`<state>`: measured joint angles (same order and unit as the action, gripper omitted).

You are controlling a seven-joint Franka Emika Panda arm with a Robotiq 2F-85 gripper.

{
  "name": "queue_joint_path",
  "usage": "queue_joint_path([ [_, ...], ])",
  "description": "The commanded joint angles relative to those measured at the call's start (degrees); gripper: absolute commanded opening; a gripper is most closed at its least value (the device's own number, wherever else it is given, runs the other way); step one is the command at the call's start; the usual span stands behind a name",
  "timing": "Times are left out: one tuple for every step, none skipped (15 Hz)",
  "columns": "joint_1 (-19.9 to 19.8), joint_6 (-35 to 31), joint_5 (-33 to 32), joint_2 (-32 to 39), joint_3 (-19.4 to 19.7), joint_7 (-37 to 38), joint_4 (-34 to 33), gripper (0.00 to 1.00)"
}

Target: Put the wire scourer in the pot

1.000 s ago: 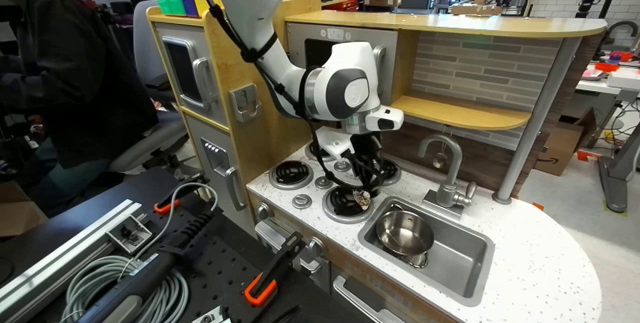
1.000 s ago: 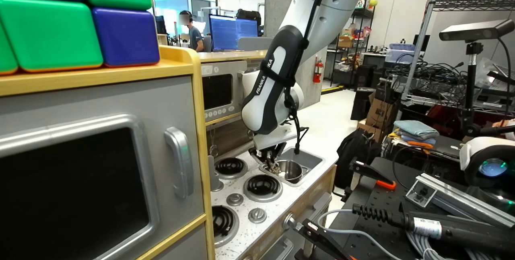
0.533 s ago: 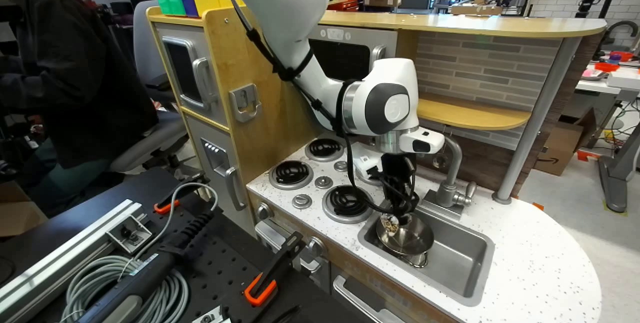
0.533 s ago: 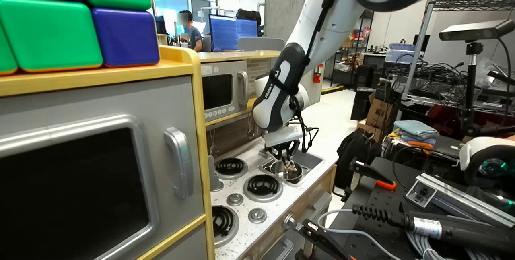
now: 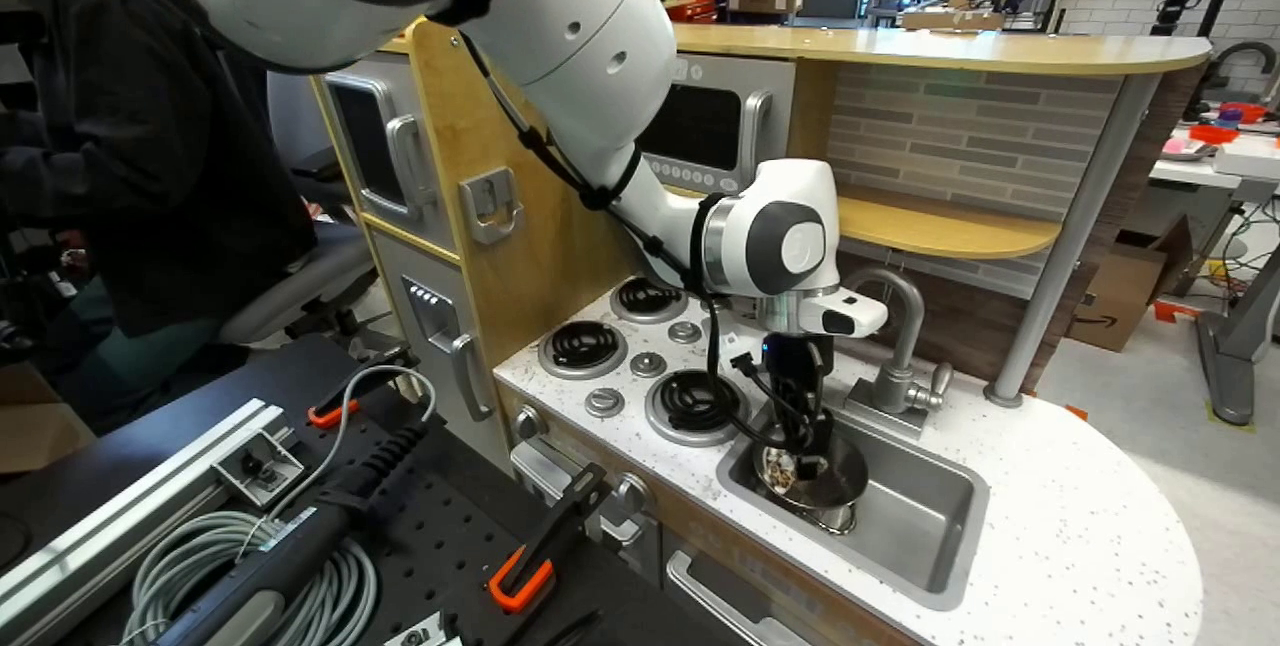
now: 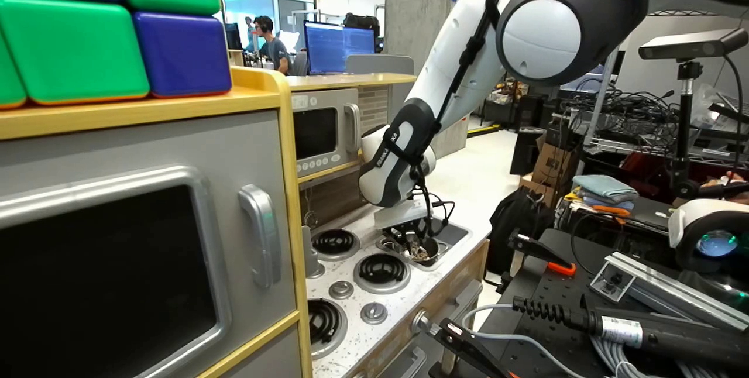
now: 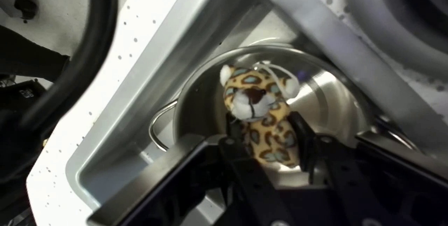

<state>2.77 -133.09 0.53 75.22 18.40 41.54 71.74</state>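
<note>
A small leopard plush toy with a white muzzle [image 7: 257, 101] is in my gripper [image 7: 265, 119]; its body is between the two fingers, which touch it on both sides. The plush shows in both exterior views [image 5: 779, 471] [image 6: 419, 252], down inside the steel pot [image 5: 845, 491]. The pot also shows in the wrist view [image 7: 332, 96]; it stands in the sink. My gripper [image 5: 808, 466] points down, its fingertips within the pot's rim. Whether the plush touches the pot's bottom I cannot tell. No wire scourer shows in any view.
The grey sink [image 5: 925, 546] surrounds the pot, with the faucet [image 5: 905, 326] behind it. Stove burners [image 5: 695, 408] lie beside the sink. A wooden shelf [image 5: 940, 226] overhangs the back. A black table with cables and clamps [image 5: 450, 536] stands in front.
The arm has moved from over the sink's edge across to the pot and then down. The plush, held in the gripper throughout, has gone from above the sink's edge to inside the pot.
</note>
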Motion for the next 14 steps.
queue_joint_path([
  [-2.1, 4.0, 0.0, -1.8, -1.9, -1.8, -1.5, 0.7],
  [-2.3, 3.4, 0.0, -3.1, -2.1, -2.4, 0.3, 0.78],
  [-1.9, 0.8, 1.1, -6.3, -1.9, -3.8, 4.9, 0.85],
  [-2.3, -0.5, 1.4, -8.2, -2.2, -4.7, 7.3, 0.93],
  [-2.6, -2.1, 1.9, -10.7, -2.5, -5.9, 9.9, 0.99],
  [-2.9, -4.2, 2.7, -13.7, -2.8, -7.3, 13.3, 1.0],
  [-3.5, -6.9, 3.7, -16.6, -3.4, -9.2, 16.1, 1.0],
  [-4.0, -9.4, 4.7, -18.9, -4.0, -10.9, 18.5, 1.0],
  [-5.3, -12.7, 5.2, -20.9, -5.3, -12.7, 20.4, 1.0],
  [-6.1, -15.7, 6.2, -23.3, -6.1, -14.7, 23.1, 1.0],
  [-7.2, -18.9, 7.3, -25.6, -7.3, -17.1, 25.7, 1.0],
  [-8.5, -22.0, 8.5, -27.9, -8.6, -19.2, 28.4, 1.0],
  [-10.3, -24.8, 10.1, -30.4, -10.3, -21.6, 31.1, 1.0],
  [-12.2, -27.3, 11.8, -32.7, -12.3, -24.0, 33.7, 1.0],
])
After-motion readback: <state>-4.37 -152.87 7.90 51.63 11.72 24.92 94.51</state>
